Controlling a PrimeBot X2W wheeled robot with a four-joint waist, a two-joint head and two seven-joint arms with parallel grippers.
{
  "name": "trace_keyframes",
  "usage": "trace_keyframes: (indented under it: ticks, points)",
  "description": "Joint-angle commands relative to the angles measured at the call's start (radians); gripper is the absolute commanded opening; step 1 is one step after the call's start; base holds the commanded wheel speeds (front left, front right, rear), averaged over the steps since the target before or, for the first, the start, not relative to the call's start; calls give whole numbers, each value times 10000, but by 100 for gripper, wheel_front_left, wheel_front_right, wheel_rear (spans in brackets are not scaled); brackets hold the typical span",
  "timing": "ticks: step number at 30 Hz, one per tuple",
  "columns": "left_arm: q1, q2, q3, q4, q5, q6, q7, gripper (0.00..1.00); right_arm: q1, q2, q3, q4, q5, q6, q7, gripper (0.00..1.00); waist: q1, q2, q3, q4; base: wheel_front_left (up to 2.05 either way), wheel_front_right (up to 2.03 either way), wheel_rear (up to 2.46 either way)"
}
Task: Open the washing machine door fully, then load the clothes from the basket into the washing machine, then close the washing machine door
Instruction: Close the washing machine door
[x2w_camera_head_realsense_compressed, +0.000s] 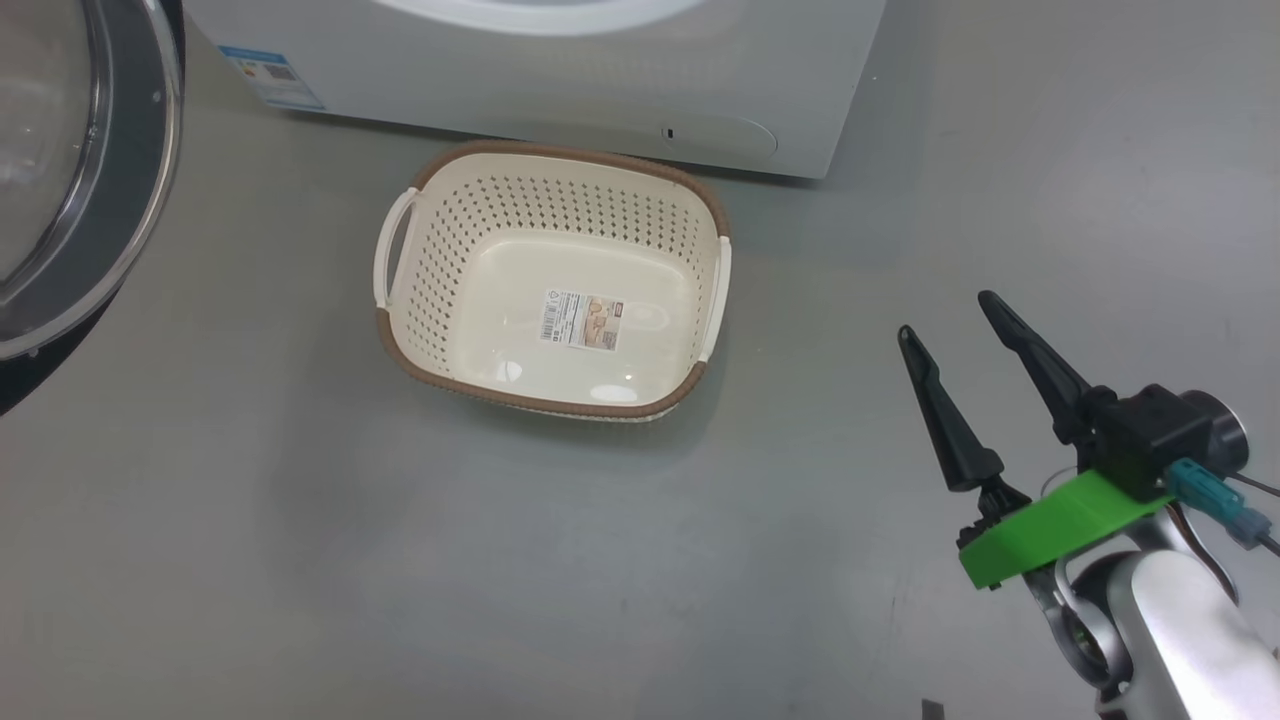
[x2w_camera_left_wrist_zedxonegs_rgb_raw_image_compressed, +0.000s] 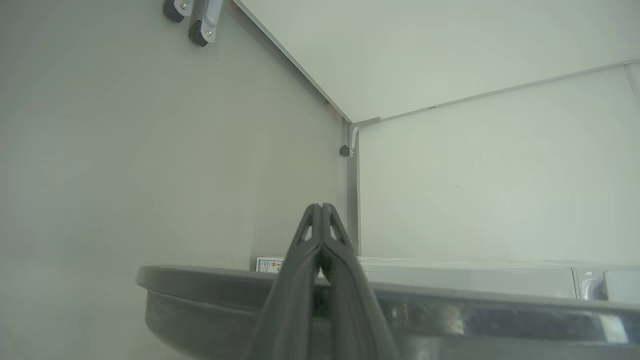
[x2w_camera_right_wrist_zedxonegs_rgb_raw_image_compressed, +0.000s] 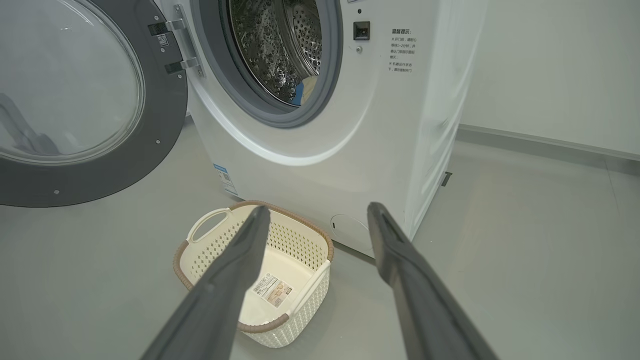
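LAUNDRY IN, DOOR NEXT: The cream perforated plastic basket (x2w_camera_head_realsense_compressed: 450, 270), trimmed with a brown woven-look rim and two white side handles, sits empty on the smooth grey floor (x2w_camera_head_realsense_compressed: 300, 550) just in front of the white front-loading washing machine (x2w_camera_head_realsense_compressed: 560, 80). Only a label sticker (x2w_camera_head_realsense_compressed: 583, 320) marks its glossy bottom. The clothes (x2w_camera_right_wrist_zedxonegs_rgb_raw_image_compressed: 306, 91), a glimpse of soft pale cream and bright blue fabric, lie inside the perforated steel drum (x2w_camera_right_wrist_zedxonegs_rgb_raw_image_compressed: 280, 45), ringed by the grey gasket (x2w_camera_right_wrist_zedxonegs_rgb_raw_image_compressed: 292, 121). The washing machine door (x2w_camera_right_wrist_zedxonegs_rgb_raw_image_compressed: 100, 165), a broad round disc with a glossy black rim and bulging clear glass, stands swung wide on its hinge at the left of the opening. The robot's left gripper (x2w_camera_left_wrist_zedxonegs_rgb_raw_image_compressed: 320, 207), its two dark tapered fingers pressed together on nothing, is poised at the door's curved rim; whether it touches cannot be told. The right gripper (x2w_camera_head_realsense_compressed: 946, 316) hangs empty with its fingers spread wide, well apart from the basket. Loading looks done, and closing the door appears to be the step in hand. The next move calls for a steady push on the rigid rim, swinging the door round until the latch catches.
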Motion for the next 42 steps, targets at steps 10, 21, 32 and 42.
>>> trace_keyframes:
  ticks: [10, 21, 32, 42]
  points:
    - [528, 219, -271, -1227, -350, -96, 1252, 0, -126, 85, 129, -182, -28, -4, -49, 100, 0, -1, -196, 7, 0, 0, 0]
    - [1306, -46, -672, -1768, -425, -97, 2289, 0, -105, 198, 148, -30, 26, -4, -138, 100, 0, -1, -527, 36, 0, 0, 0]
    - [1980, -642, -1081, -3114, -647, -97, 3024, 0, -54, 314, 130, 202, 77, -4, -292, 100, 0, -1, -790, 87, 0, 0, 0]
    - [2513, -1492, -1761, -5186, -968, -97, 3668, 0, 24, 473, 129, 442, 125, -4, -475, 100, 0, -1, -1114, 184, 0, 0, 0]
